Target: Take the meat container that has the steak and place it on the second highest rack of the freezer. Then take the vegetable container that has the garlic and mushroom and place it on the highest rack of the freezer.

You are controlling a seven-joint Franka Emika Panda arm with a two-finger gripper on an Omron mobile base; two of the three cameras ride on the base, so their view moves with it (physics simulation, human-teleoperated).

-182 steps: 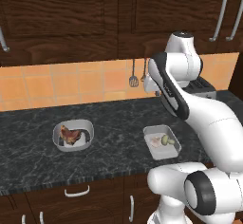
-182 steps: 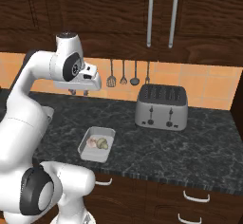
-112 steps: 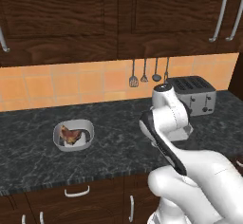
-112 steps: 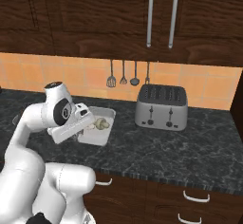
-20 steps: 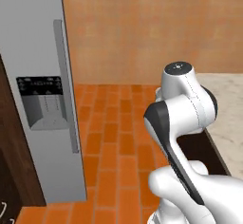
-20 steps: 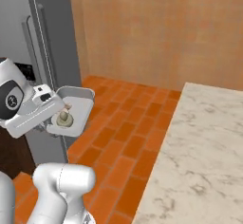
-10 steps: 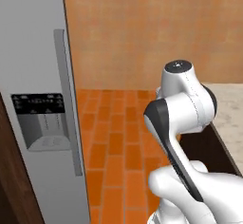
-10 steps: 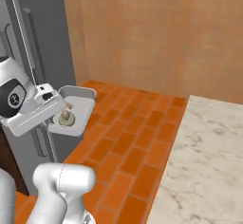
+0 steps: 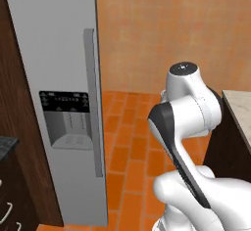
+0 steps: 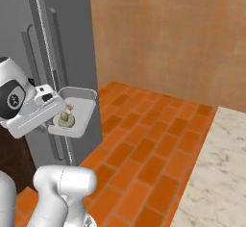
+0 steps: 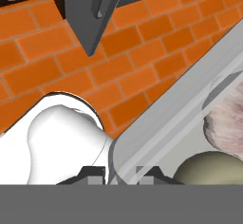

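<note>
Gripper [image 11: 121, 173] pinched narrowly on the near rim of one vegetable container [image 10: 79, 110], one mushroom [image 10: 66, 119] and one garlic bulb [image 11: 228, 123] just beyond the fingertips, open freezer [image 9: 63, 78] alongside, two bar handles

A home kitchen, tall silver-grey refrigerator [image 9: 59, 78] with dispenser panel at frame left, orange brick-tile floor [image 9: 132, 142], pale marble countertop [image 10: 216, 173] lower right

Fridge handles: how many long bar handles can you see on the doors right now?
2. In the right base view, one handle sits left of the door seam and the other handle right of it. The gripper's container hides part of the seam below.
</note>
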